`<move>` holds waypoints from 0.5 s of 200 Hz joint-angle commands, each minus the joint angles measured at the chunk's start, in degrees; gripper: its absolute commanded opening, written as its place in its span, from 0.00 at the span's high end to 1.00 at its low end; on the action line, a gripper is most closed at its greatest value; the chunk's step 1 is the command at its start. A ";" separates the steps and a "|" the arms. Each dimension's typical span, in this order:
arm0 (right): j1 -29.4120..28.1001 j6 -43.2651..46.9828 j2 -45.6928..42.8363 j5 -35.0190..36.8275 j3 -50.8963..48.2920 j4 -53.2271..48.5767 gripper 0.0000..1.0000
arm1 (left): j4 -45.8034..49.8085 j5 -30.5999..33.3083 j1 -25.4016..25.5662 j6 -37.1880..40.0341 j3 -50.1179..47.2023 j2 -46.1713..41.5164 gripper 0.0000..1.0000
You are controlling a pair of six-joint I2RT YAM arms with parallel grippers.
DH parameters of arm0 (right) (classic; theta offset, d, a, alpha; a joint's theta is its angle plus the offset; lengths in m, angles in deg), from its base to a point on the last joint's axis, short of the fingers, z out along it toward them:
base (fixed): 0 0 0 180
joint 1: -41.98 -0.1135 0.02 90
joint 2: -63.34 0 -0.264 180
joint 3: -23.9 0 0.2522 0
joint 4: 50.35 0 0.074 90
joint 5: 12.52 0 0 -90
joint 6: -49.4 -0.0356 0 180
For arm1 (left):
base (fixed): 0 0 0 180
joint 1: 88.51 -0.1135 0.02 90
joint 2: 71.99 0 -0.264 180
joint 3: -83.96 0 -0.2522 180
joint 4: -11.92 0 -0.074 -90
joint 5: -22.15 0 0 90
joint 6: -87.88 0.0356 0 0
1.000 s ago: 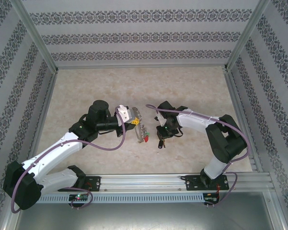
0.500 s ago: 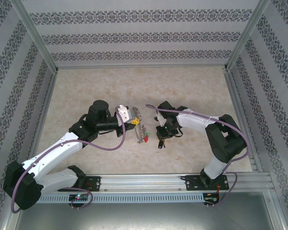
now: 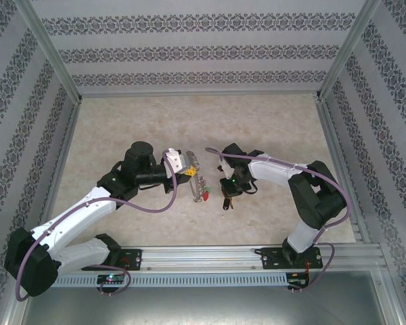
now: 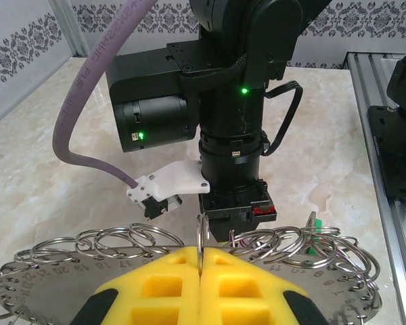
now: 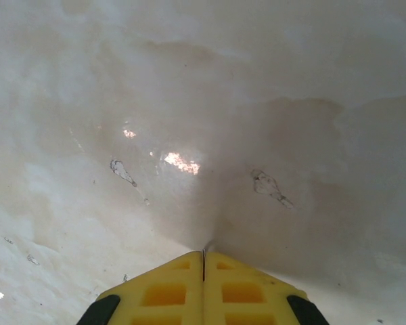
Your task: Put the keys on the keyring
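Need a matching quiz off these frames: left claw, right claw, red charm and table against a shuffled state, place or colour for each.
Things:
1. left claw
2. right claw
3. red charm
4. table

States and places:
A. marbled beige
B. shut on the keyring
C. between the two claws, by the keyring's near end
D. shut, pads pressed together, facing bare tabletop

Pairs: 1-B, 2-D, 3-C, 4-A

The keyring point(image 4: 125, 240) is bright polished metal. The tabletop point(image 5: 189, 101) is smooth, glossy, beige stone-look. The pads point(image 4: 159, 288) of the left gripper point(image 4: 200, 265) are matt yellow and foam-like.
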 commanded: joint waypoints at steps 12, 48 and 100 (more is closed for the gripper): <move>0.73 -0.83 -5.67 -1.12 -0.95 1.08 1.00 | -0.46 -0.55 -0.37 0.88 -0.09 -0.74 1.00; 3.13 1.84 -18.07 -6.80 -4.43 6.34 1.00 | -0.58 -0.59 -0.32 0.81 -0.06 -0.67 1.00; 5.27 6.41 -34.55 -13.25 -8.73 12.98 1.00 | -1.59 -1.44 -0.38 0.58 0.99 1.14 1.00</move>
